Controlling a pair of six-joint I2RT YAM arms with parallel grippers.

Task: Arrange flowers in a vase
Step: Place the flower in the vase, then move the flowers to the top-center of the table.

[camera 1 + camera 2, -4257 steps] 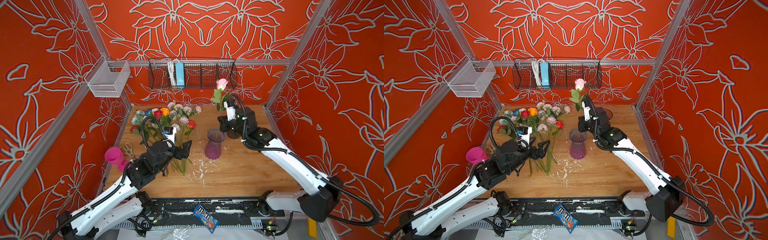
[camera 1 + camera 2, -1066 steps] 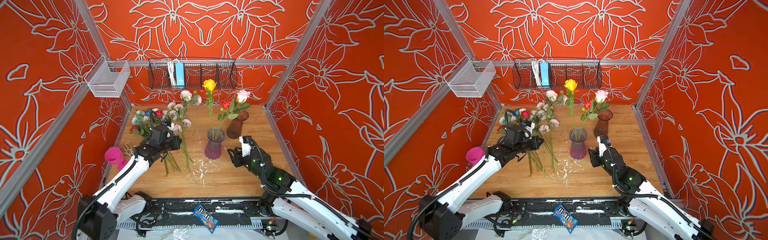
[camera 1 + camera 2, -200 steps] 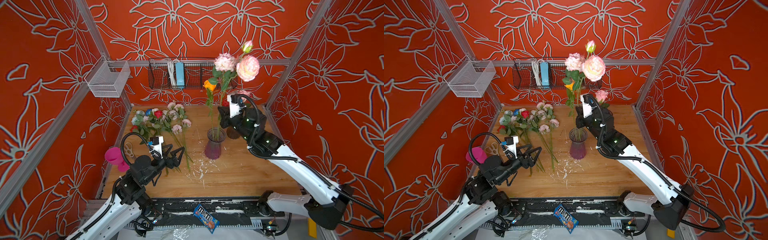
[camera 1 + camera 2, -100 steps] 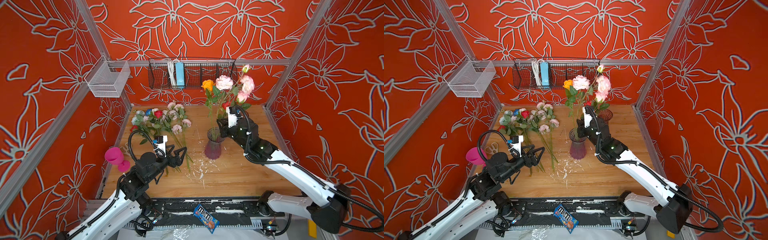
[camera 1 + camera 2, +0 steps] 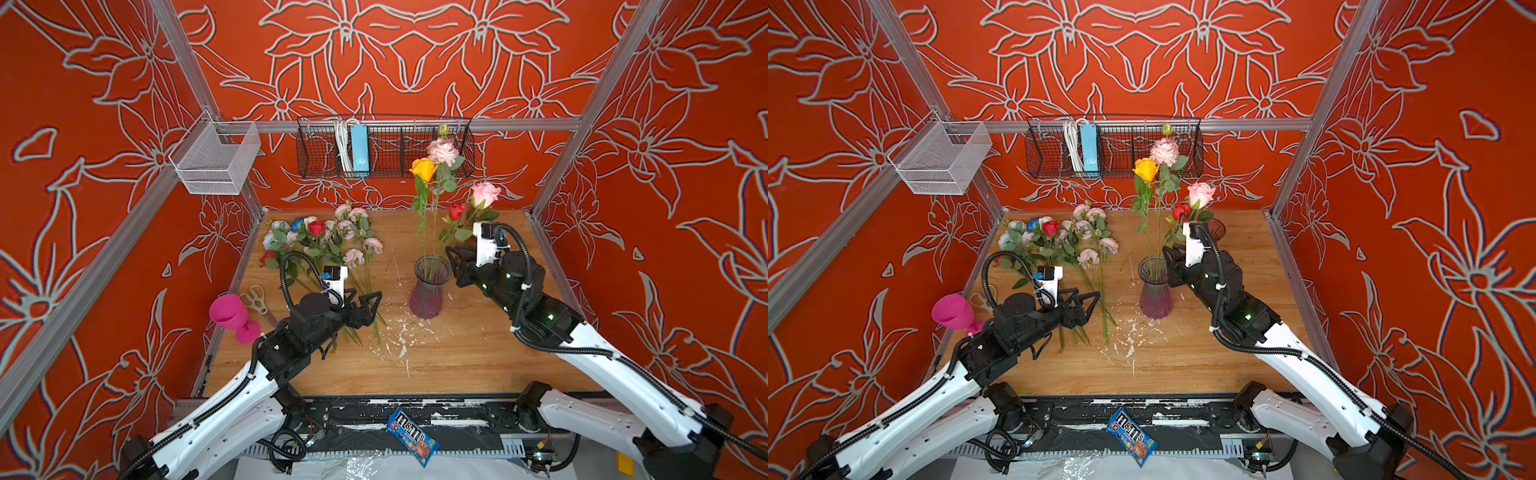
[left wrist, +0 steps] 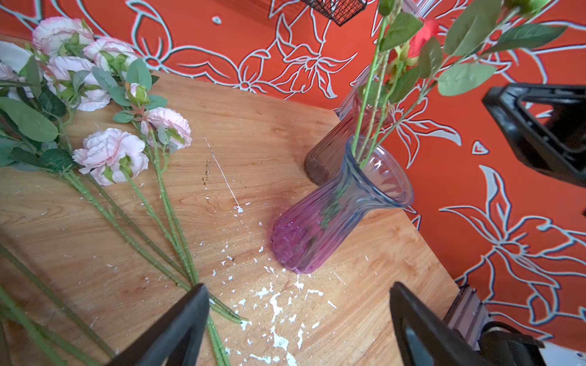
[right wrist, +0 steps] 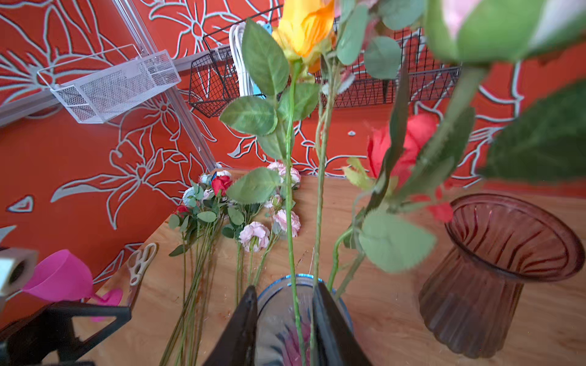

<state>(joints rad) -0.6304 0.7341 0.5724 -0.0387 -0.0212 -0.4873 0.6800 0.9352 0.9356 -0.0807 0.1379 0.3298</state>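
Two stems (image 7: 291, 253), loose in vase, just beyond right tool's (image 7: 285, 286) narrow gap at vase (image 7: 279, 279) rim

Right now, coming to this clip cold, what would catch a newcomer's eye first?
First, the tall flowers standing in the purple vase in the middle of the table, a yellow rose among them. Next, the heap of loose flowers lying at its rear left, and the bright pink goblet by its left edge.
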